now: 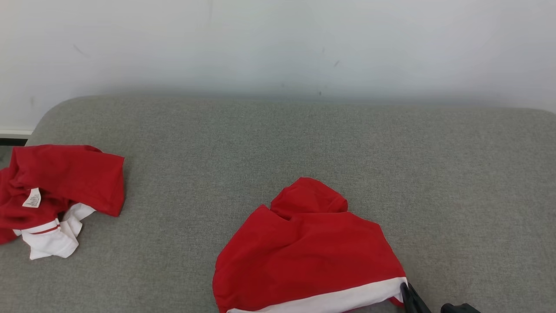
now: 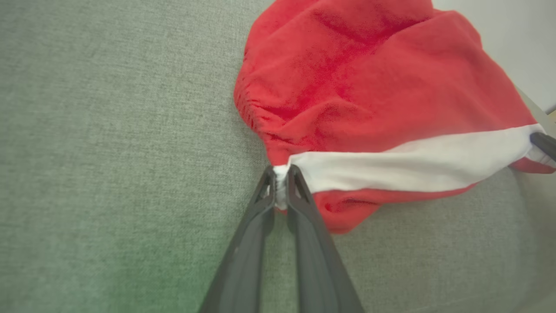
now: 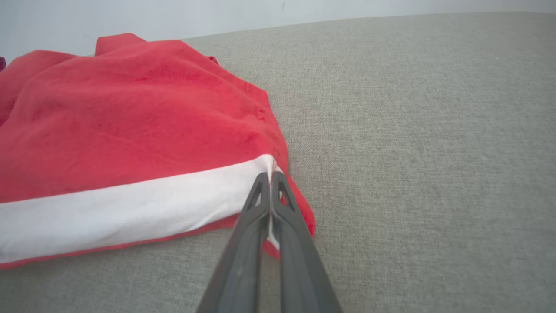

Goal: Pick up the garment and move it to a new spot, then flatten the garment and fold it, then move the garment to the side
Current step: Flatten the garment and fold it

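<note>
The garment (image 1: 304, 252) is red with a white band along its near edge and lies bunched on the grey couch surface (image 1: 304, 143), near the front middle. In the left wrist view my left gripper (image 2: 281, 184) is shut on the left end of the white band of the garment (image 2: 369, 87). In the right wrist view my right gripper (image 3: 270, 180) is shut on the band's right end, with the garment (image 3: 130, 113) spreading to its left. The head view catches my right gripper (image 1: 407, 290) at the garment's lower right corner.
A second red and white garment (image 1: 56, 195) lies crumpled at the left edge of the couch. A pale wall (image 1: 278, 43) stands behind. Bare grey cushion stretches to the right and behind the garment.
</note>
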Robot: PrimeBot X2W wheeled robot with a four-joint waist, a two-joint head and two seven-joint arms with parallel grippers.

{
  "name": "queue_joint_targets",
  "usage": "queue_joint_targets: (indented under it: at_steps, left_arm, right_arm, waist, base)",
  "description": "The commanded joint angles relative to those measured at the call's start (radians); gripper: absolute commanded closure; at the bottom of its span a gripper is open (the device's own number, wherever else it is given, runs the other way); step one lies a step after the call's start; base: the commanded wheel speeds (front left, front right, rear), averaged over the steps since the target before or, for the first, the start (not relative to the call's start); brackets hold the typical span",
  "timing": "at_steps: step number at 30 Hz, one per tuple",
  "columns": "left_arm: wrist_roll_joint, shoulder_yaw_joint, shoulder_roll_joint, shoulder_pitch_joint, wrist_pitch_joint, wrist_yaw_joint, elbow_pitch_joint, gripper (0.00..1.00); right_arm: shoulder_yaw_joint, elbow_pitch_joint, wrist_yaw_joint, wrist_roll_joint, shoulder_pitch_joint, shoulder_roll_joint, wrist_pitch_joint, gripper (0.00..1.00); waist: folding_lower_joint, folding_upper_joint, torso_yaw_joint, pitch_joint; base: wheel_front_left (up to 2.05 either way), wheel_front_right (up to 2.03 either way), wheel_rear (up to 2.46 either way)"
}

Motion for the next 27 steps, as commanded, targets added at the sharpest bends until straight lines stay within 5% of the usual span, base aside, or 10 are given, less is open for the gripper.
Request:
queue_joint_targets:
  at_steps: [1,18,27]
  left_arm:
    - [-0.010,-0.007,0.005,-0.018,-0.003,0.001,0.001,1.00]
    - [0.055,0.115,0.021,0.070,-0.003,0.001,-0.317,1.00]
    - [0.046,0.043,0.080,-0.090,-0.003,0.001,-0.292,1.00]
  right_arm:
    - [0.002,0.000,-0.002,-0.003,-0.011,0.002,0.000,1.00]
    - [-0.010,-0.285,-0.002,0.079,0.068,-0.011,0.000,1.00]
    - [0.019,-0.250,-0.002,0.162,-0.069,-0.021,0.000,1.00]
  waist:
    - [0.0000,0.0000,0.000,-0.001]
    - [0.0000,0.0000,0.000,0.014]
    - [0.0000,0.0000,-0.019,0.036]
  base:
    - [0.00,0.00,0.00]
    - [0.00,0.00,0.00]
    - [0.00,0.00,0.00]
